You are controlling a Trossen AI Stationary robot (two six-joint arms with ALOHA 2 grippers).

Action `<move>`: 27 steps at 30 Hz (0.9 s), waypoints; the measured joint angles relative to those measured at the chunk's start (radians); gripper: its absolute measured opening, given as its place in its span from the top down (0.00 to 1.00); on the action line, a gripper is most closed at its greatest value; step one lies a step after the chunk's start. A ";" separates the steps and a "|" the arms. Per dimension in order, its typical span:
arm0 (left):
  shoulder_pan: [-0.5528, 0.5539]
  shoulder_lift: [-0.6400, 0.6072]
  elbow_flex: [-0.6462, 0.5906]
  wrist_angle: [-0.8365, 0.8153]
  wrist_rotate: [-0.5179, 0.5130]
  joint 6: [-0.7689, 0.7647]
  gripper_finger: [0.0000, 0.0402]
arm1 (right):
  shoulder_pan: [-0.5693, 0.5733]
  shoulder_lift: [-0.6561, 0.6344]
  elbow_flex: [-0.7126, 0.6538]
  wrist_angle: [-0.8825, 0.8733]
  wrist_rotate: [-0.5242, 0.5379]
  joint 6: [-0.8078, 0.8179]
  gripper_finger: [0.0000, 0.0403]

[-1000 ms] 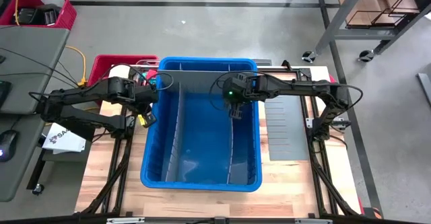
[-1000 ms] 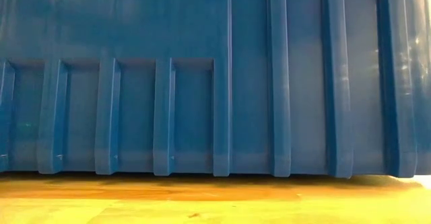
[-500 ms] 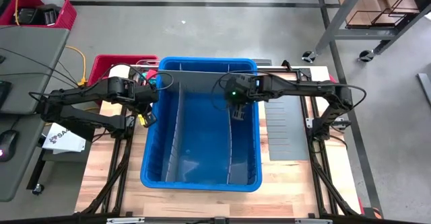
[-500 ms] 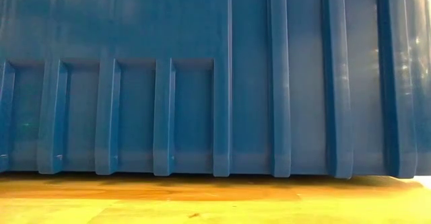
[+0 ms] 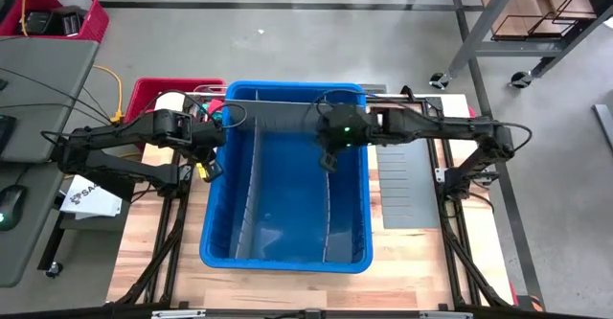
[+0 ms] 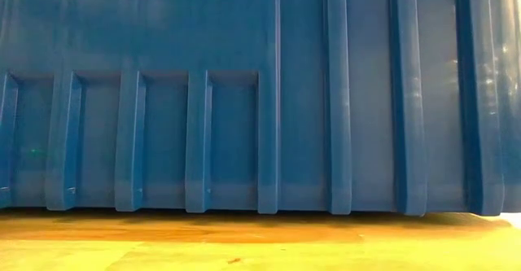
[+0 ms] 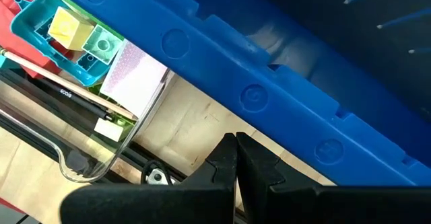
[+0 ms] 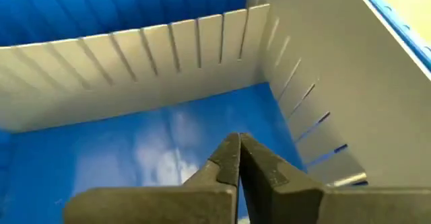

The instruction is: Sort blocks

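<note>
Shifted left inside the blue bin (image 5: 285,247), right fingers (image 8: 237,158) pressed together, empty — blocks (image 7: 81,34) beside left fingers (image 7: 236,163), likewise closed.

Glossy blue plastic bin (image 5: 218,233), matt grey divider panels (image 8: 135,56), pale wooden table (image 6: 326,251), glossy plastic blocks (image 7: 81,32)

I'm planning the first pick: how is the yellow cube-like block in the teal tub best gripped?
Probably from above, through the open top, pinching the two free faces of the yellow cube-like toy block. The teal plastic tub's walls seem to block a sideways approach, and a green toy block crowds one face.
</note>
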 joint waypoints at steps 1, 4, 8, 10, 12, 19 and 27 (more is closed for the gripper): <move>0.000 0.000 0.000 0.000 0.000 0.000 1.00 | -0.002 0.016 0.000 0.001 0.024 0.006 1.00; 0.000 0.000 0.000 0.000 0.001 0.000 1.00 | -0.024 0.060 -0.002 0.007 0.097 0.043 1.00; 0.000 0.000 0.000 0.000 0.002 -0.007 1.00 | -0.051 0.091 -0.002 0.006 0.176 0.068 1.00; 0.000 0.000 0.000 0.001 0.002 -0.011 1.00 | -0.065 0.096 -0.002 -0.016 0.193 0.082 1.00; 0.000 0.000 0.000 0.001 0.002 -0.011 1.00 | -0.077 0.096 -0.002 -0.045 0.189 0.083 1.00; 0.000 0.000 0.000 0.008 0.002 -0.011 1.00 | -0.089 0.095 -0.001 -0.177 0.182 0.085 1.00; 0.000 0.000 0.000 0.010 -0.013 -0.010 1.00 | -0.070 0.009 -0.003 -0.042 0.167 0.085 1.00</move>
